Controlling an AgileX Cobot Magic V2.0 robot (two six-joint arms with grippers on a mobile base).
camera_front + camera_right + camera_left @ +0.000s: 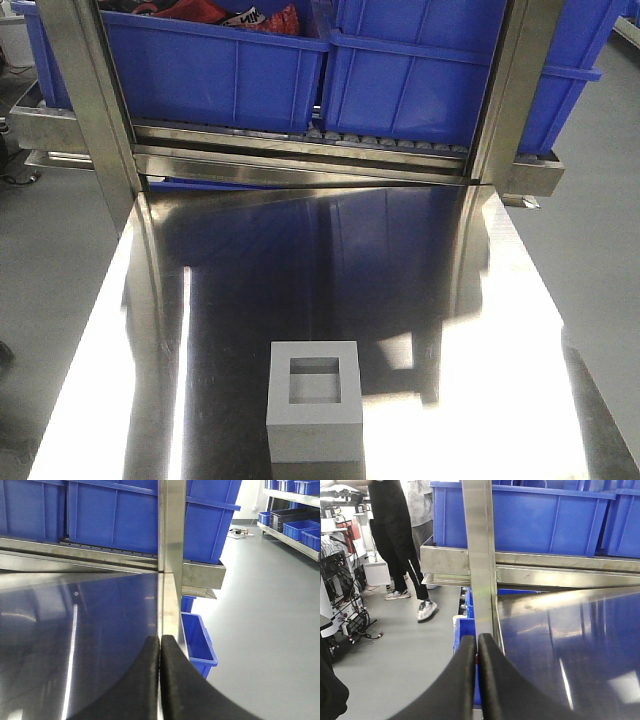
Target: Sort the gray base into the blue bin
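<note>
The gray base [315,400] is a light-gray cube with its square recess facing up. It sits on the steel table [300,250] near the front edge, a little left of the middle. Two large blue bins [215,75] [400,90] stand on a roller rack behind the table. My left gripper [477,642] is shut and empty over the table's left edge. My right gripper [160,642] is shut and empty over the table's right edge. Neither gripper shows in the front view, and the base shows in neither wrist view.
Steel uprights [95,120] [505,100] flank the rack at the table's back corners. The left back bin holds red and black items. Smaller blue bins sit on the floor left [465,630] and right [199,640] of the table. People [395,540] stand at the far left.
</note>
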